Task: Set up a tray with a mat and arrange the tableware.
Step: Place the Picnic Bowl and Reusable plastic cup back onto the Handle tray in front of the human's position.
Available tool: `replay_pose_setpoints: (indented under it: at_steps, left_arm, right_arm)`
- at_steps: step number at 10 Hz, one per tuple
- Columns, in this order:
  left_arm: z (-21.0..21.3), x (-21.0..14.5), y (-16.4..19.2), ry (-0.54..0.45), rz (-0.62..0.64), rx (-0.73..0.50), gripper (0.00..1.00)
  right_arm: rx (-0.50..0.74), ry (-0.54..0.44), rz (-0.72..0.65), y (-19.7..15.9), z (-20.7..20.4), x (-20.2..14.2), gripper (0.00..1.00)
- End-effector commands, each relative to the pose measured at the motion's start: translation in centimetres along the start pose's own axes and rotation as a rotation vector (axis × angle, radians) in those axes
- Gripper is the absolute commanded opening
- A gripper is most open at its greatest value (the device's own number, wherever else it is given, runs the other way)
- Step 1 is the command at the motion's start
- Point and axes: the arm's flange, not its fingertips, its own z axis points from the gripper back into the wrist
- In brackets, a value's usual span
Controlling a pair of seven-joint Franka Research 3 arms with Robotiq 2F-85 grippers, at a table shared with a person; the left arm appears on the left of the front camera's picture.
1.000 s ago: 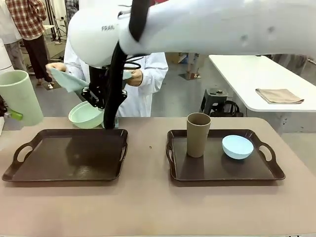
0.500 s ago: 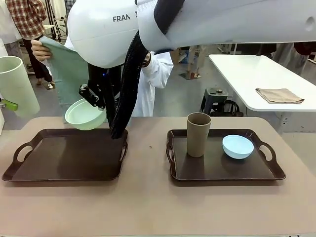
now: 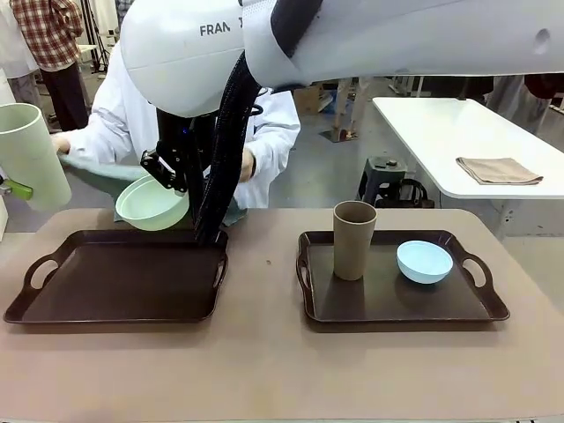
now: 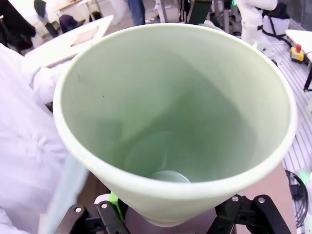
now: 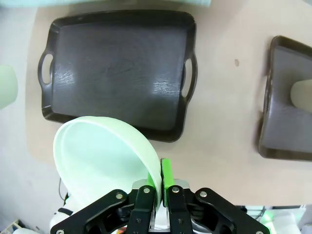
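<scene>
While the right gripper (image 5: 161, 171) holds the pale green bowl (image 5: 100, 156) over the far edge of the left tray (image 3: 123, 278), jaws pinched on its rim, the left gripper (image 4: 170, 208) has its jaws clamped around the pale green cup (image 4: 170, 112). Brown cup (image 3: 353, 240) and light blue bowl (image 3: 424, 261) stand on the right tray (image 3: 388, 304). Behind, a person's hand (image 3: 60, 143) holds what appears to be the mat (image 3: 97, 169).

cup (image 3: 353, 240) left of bowl (image 3: 424, 261), both on right tray (image 3: 388, 300)
</scene>
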Motion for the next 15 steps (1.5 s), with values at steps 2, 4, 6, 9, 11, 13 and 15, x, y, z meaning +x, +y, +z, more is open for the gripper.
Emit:
replay_pose_setpoints:
  at_steps: [2,4,6,9,11,13,15]
  left_arm:
    - [0.23,0.11,0.2,0.002,-0.016,-0.004,0.0]
    - [0.23,0.11,0.2,0.002,-0.016,-0.004,0.0]
    - [0.23,0.11,0.2,0.002,-0.016,-0.004,0.0]
    - [0.23,0.11,0.2,0.002,-0.016,-0.004,0.0]
    - [0.23,0.11,0.2,0.002,-0.016,-0.004,0.0]
    - [0.23,0.11,0.2,0.002,-0.016,-0.004,0.0]
    - [0.23,0.11,0.2,0.002,-0.016,-0.004,0.0]
  right_arm:
    - [-0.012,-0.001,0.002,0.21,0.06,0.09,0.0]
    - [-0.012,-0.001,0.002,0.21,0.06,0.09,0.0]
    - [-0.012,-0.001,0.002,0.21,0.06,0.09,0.0]
    - [-0.012,-0.001,0.002,0.21,0.06,0.09,0.0]
    - [-0.012,-0.001,0.002,0.21,0.06,0.09,0.0]
    - [-0.012,-0.001,0.002,0.21,0.06,0.09,0.0]
    - [-0.012,-0.001,0.002,0.21,0.06,0.09,0.0]
